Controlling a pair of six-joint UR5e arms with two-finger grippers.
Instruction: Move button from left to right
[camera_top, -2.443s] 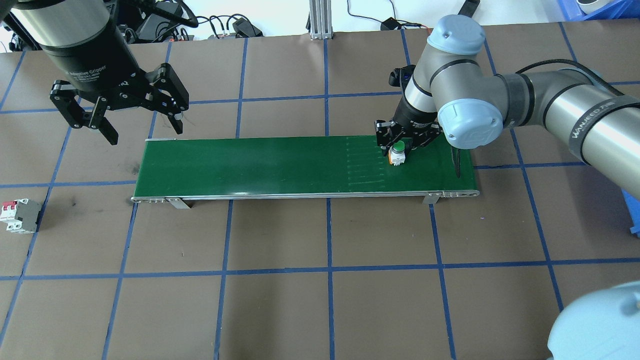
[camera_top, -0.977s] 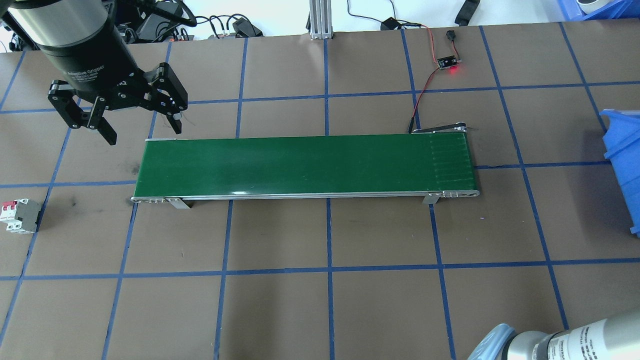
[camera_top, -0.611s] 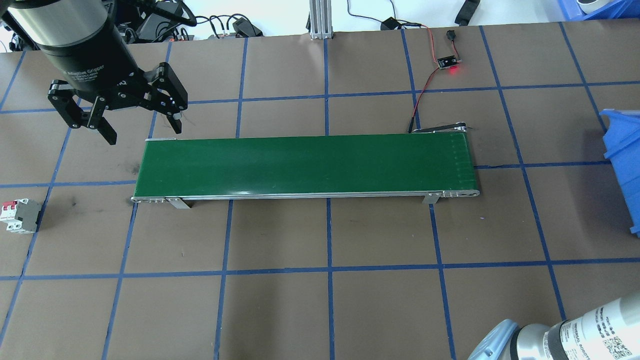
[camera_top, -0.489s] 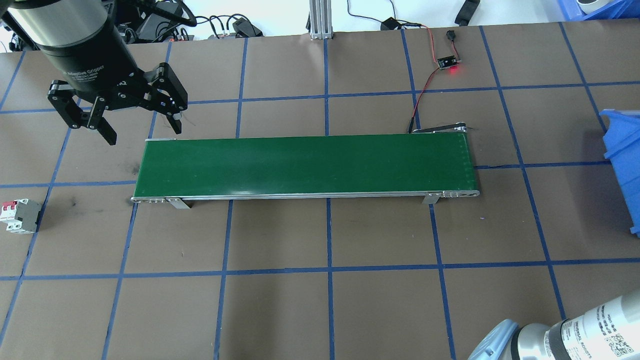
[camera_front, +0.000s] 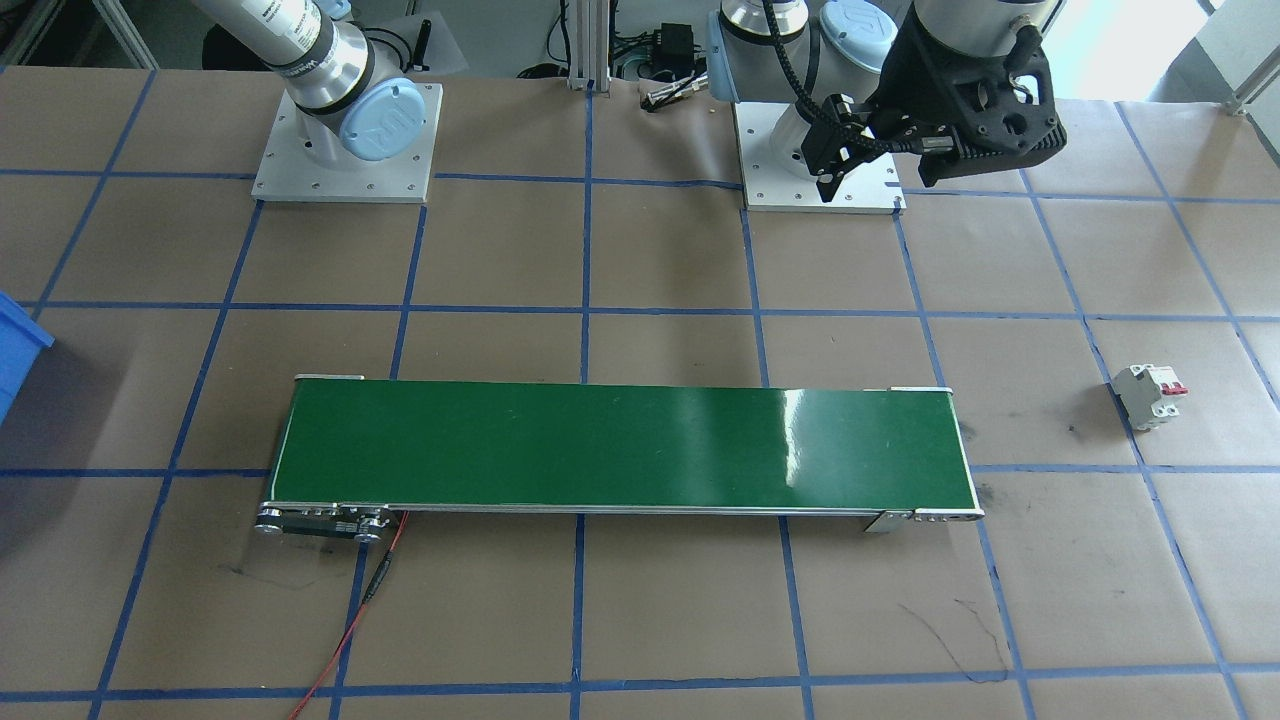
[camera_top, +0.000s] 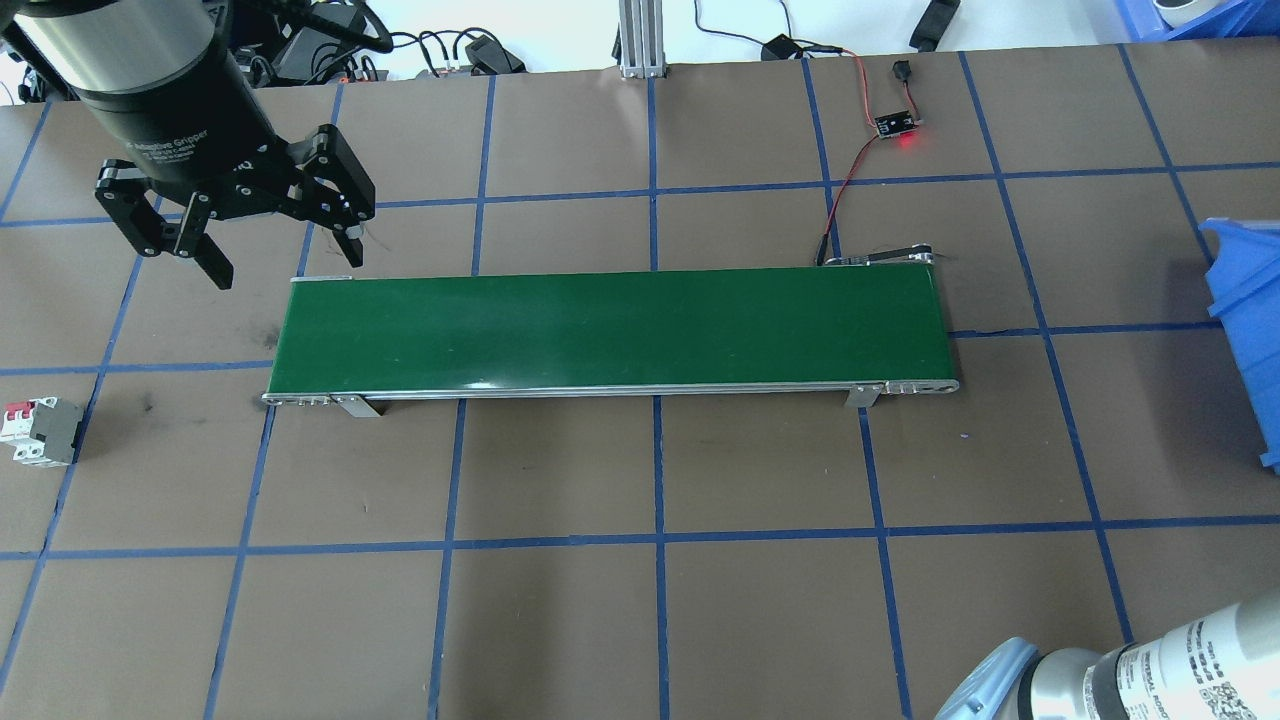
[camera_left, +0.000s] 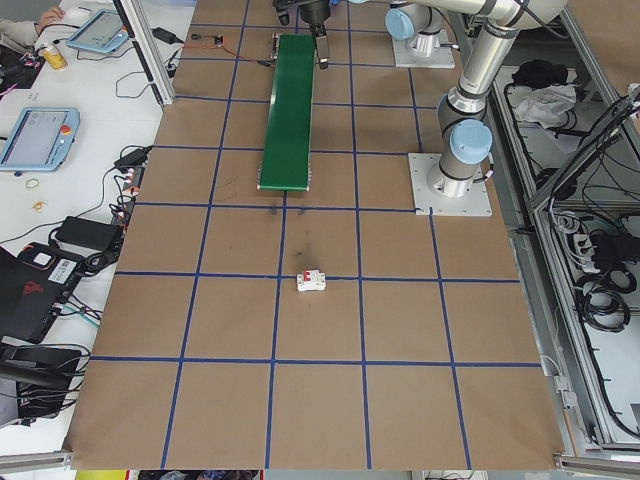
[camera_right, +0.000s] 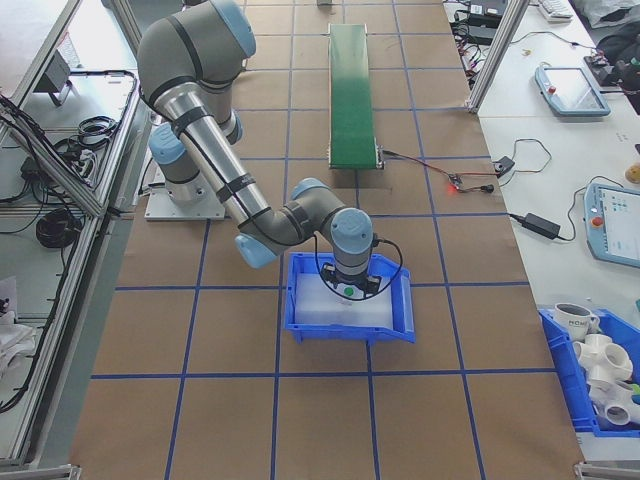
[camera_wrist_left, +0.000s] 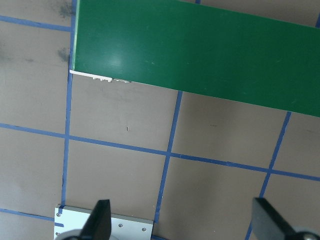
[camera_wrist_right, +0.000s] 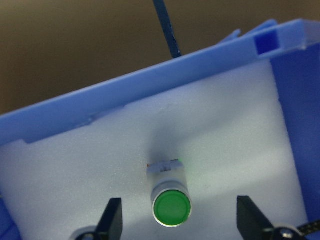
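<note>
Brown paper with blue tape lines covered the table. The button stood on white foam in the blue bin, lower centre of the right wrist view, seemingly free between the right gripper's spread fingers. The left gripper hung open at upper left overhead.

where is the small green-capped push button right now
In the right wrist view the green-capped push button sits on the white foam lining of the blue bin, between the open right gripper's fingers.
</note>
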